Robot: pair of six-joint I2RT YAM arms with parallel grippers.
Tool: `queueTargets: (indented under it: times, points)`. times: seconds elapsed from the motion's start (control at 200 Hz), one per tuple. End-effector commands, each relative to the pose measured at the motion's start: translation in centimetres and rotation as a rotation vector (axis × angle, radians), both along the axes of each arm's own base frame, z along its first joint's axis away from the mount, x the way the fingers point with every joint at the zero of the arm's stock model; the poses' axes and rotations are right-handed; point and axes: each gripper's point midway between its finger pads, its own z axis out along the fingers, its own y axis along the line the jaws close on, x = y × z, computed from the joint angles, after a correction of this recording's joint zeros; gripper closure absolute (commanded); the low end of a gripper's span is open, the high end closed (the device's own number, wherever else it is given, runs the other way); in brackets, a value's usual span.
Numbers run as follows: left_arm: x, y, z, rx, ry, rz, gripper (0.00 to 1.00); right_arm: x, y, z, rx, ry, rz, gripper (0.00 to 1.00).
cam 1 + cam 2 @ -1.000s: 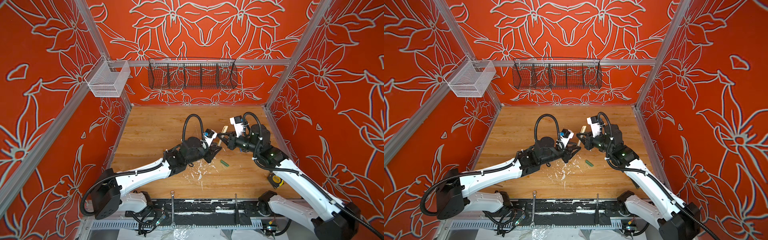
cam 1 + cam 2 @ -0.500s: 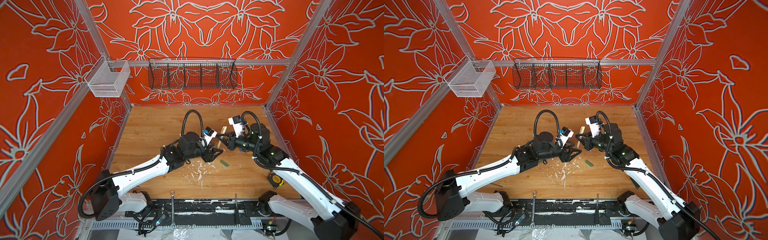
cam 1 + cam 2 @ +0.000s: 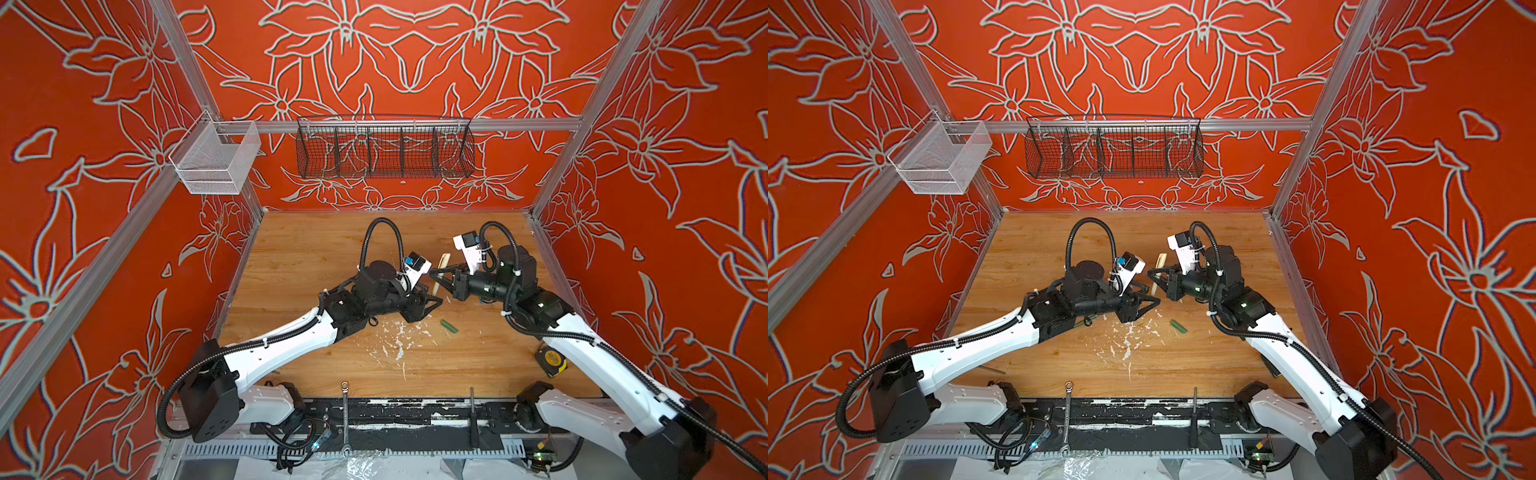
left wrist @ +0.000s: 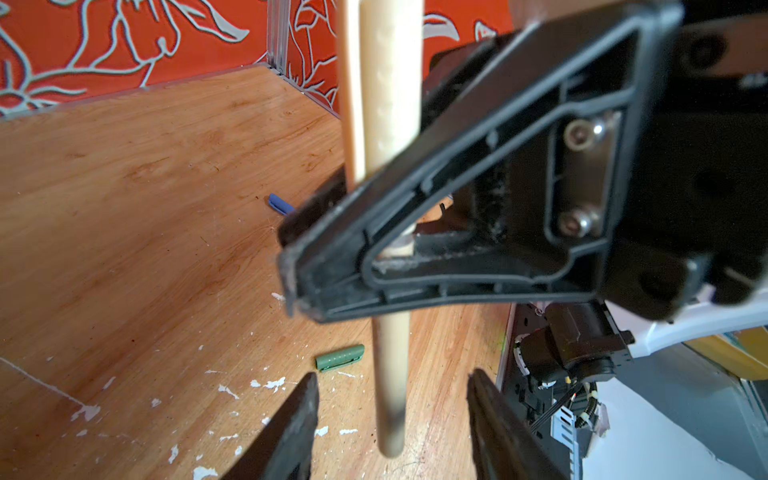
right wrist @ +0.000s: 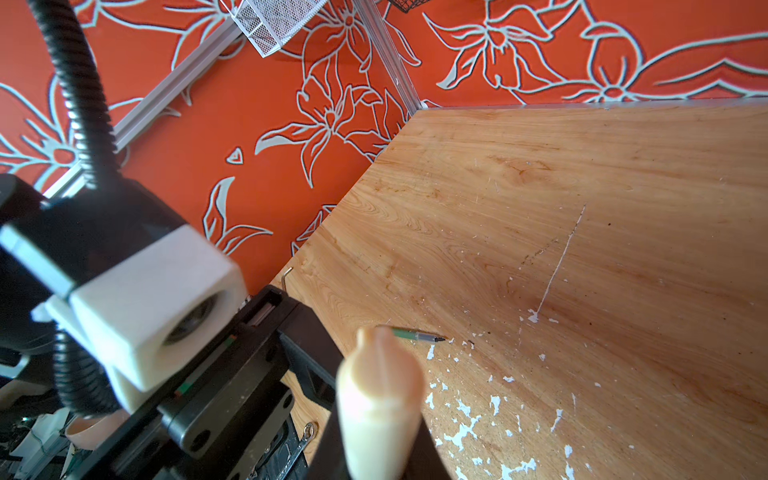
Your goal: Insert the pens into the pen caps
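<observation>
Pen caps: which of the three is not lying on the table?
The tan cap, held up in the shut right pincer. The green cap and the blue cap both lie on the wooden table.

Table (image 3: 316, 257): wood-grain board, smooth, low sheen, flecked with rough white paint chips (image 4: 270, 383). Tan pen (image 4: 390, 374): smooth matt plastic. Green cap (image 4: 340, 357): matt plastic, ribbed. Wire basket (image 3: 384, 151): dark metal mesh. Frame rail (image 3: 519, 124): bare matt metal.
</observation>
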Motion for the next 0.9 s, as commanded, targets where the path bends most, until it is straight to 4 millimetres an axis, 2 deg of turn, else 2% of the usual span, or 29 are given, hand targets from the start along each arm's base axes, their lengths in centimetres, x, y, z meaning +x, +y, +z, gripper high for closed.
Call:
queueTargets:
  times: [0.0,0.175,0.255,0.32,0.6,0.731,0.896]
  points:
    - [-0.2,-0.9,2.1,-0.053,-0.018,-0.052,0.53,-0.1,0.2,1.5,0.041,-0.042,0.013,1.00]
    - [0.0,-1.2,1.5,-0.048,0.000,-0.059,0.60,-0.1,0.2,1.6,0.042,-0.047,0.014,1.00]
    - [0.1,-1.2,1.6,-0.049,-0.001,-0.054,0.71,-0.2,0.2,1.5,0.039,-0.047,0.017,1.00]
    - [0.1,-1.2,1.6,-0.047,0.001,-0.052,0.76,-0.1,0.1,1.5,0.038,-0.048,0.011,1.00]
    - [0.5,-0.9,1.2,-0.030,0.016,-0.033,0.78,0.0,-0.5,1.6,0.015,-0.078,-0.022,1.00]
    - [0.7,-0.9,0.8,-0.025,0.027,-0.027,1.00,-0.1,-0.5,1.4,0.005,-0.077,-0.014,1.00]
    - [1.4,-0.9,0.5,-0.019,0.043,0.000,1.00,-0.1,-0.7,1.4,-0.007,-0.076,-0.025,1.00]
